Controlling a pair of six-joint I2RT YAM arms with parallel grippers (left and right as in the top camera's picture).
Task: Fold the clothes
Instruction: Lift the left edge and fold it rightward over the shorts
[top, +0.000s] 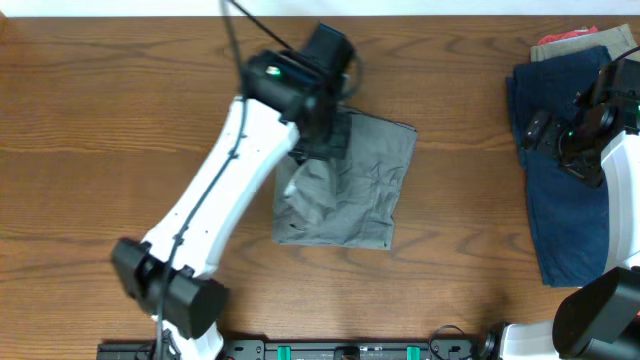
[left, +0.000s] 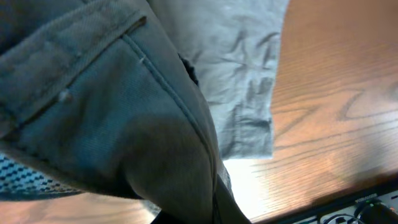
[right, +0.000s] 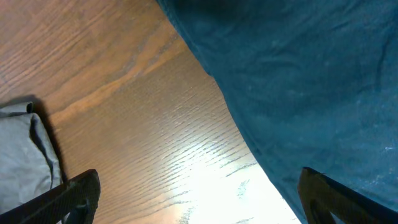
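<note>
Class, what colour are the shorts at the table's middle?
Grey; the shorts show best overhead.

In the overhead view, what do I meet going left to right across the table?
white left robot arm, crumpled plain grey cotton shorts, navy blue cotton shorts

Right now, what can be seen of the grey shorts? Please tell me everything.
The grey shorts are plain, cotton-looking and wrinkled. They lie near the middle of the wooden table as a rough square, partly folded. The left gripper seems to hold their far left corner raised. In the left wrist view, a stitched seam and a pocket welt with a small button show. Nothing else touches them.
</note>
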